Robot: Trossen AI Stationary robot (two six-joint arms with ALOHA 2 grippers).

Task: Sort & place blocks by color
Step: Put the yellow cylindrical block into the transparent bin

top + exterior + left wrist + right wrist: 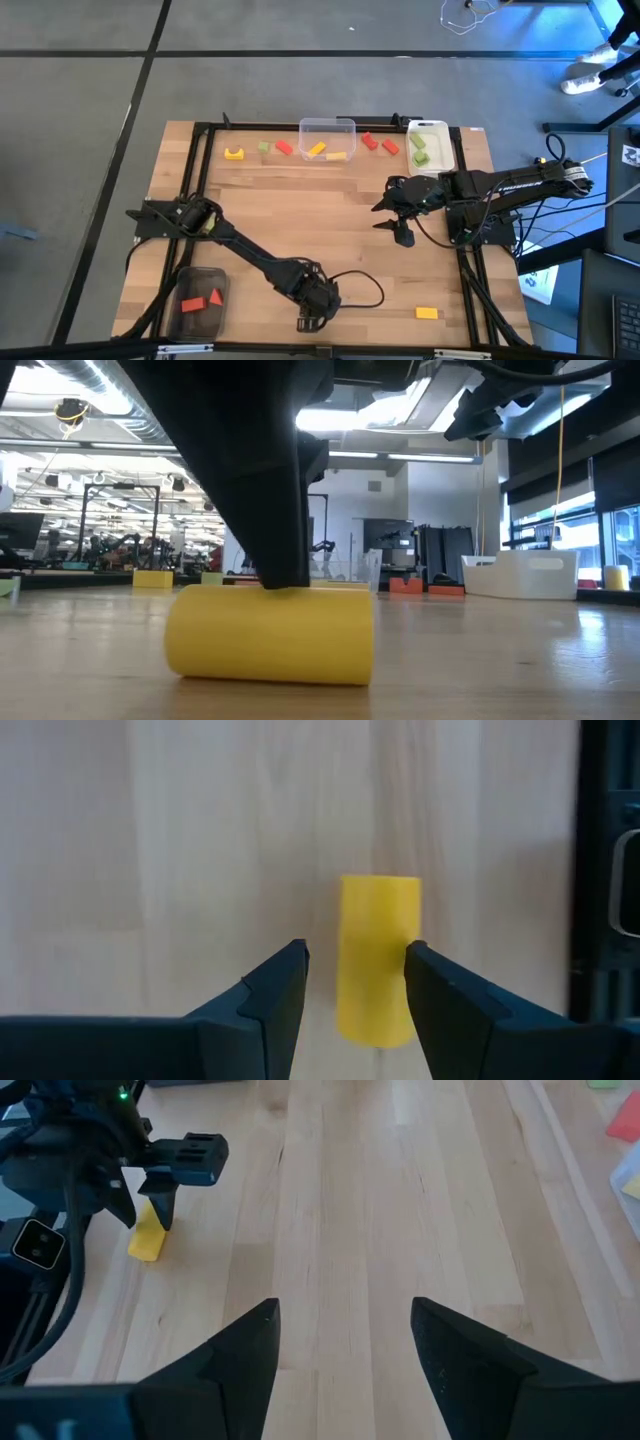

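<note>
A yellow block [378, 960] lies on its long side on the wooden table near the front edge, and shows large in the low view [270, 635]. My left gripper [357, 952] stands over it, open and slanting down, with one finger on each side of the block's near end. In the high view the left gripper [308, 322] hides this block. My right gripper [392, 213] hangs open above the table's right half, with nothing between its fingers [345, 1315]. My left gripper has one fingertip [418, 958] right at the block's long side [408, 935], and I cannot tell whether it touches. The other fingertip [298, 960] stands clear of the opposite side. The block lies flat on the table.
Another yellow block [427, 313] lies near the front right. Along the far edge stand a clear container [327, 124] with yellow blocks and one [440, 135] with green ones, with loose red, green and yellow blocks beside them. A container [188, 278] at front left holds red blocks.
</note>
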